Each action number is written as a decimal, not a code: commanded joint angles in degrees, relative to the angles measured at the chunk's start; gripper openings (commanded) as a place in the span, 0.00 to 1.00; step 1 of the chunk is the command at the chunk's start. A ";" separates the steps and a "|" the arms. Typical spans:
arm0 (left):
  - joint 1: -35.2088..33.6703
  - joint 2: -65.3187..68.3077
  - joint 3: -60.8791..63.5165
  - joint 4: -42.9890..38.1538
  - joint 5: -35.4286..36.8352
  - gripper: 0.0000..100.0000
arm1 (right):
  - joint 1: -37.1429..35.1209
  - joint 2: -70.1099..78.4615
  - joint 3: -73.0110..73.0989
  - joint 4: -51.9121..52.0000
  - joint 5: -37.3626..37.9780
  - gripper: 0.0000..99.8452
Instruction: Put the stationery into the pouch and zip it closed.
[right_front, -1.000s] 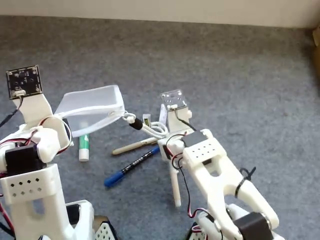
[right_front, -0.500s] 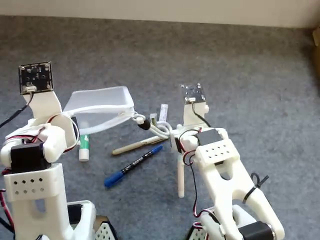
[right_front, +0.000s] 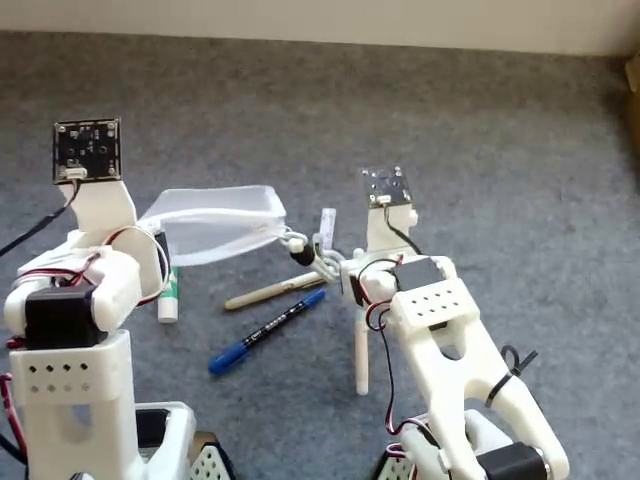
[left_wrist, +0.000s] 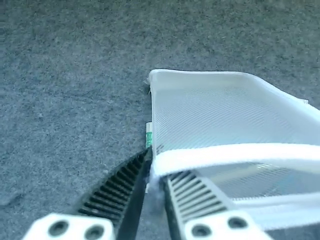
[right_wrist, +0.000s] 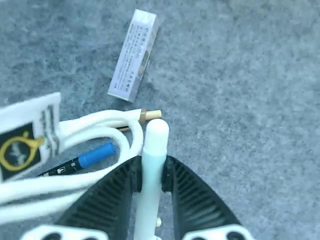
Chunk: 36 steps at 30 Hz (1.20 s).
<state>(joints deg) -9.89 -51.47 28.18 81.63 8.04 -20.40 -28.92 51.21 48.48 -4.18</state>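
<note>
Hanging over the grey desk (right_front: 480, 150), the mesh pouch (right_front: 215, 230) is pinched at its rim by left gripper (left_wrist: 157, 167), shut tight. Right gripper (right_wrist: 152, 162) is closed on a white pen (right_wrist: 156, 135). Blue pen (right_front: 265, 333), beige pen (right_front: 268, 292), glue stick (right_front: 168, 300) & eraser box (right_wrist: 133, 62) lie on desk.

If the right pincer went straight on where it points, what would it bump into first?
Probably the beige pen, beside the white cord; the small box lies farther. Depth is unclear.

A white mesh pouch (right_front: 215, 225) hangs open above the glue stick (right_front: 168, 297), while the beige pen (right_front: 268, 292), blue pen (right_front: 265, 332) and eraser (right_front: 327, 226) lie central on the carpet (right_front: 480, 150) and the white pen (right_wrist: 152, 150) is held aloft.
</note>
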 joint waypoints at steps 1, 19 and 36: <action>1.54 0.04 -3.12 0.18 0.53 0.01 | 0.75 -2.15 -2.33 0.22 -0.62 0.01; 1.80 -0.04 -3.03 0.26 0.53 0.01 | 0.75 -11.91 0.75 2.51 -0.18 0.01; 1.89 -0.04 -3.56 0.18 0.53 0.01 | 0.57 -38.20 8.48 3.30 -0.18 0.01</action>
<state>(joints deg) -9.45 -51.47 28.18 81.80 8.04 -20.31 -62.24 60.00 51.65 -4.18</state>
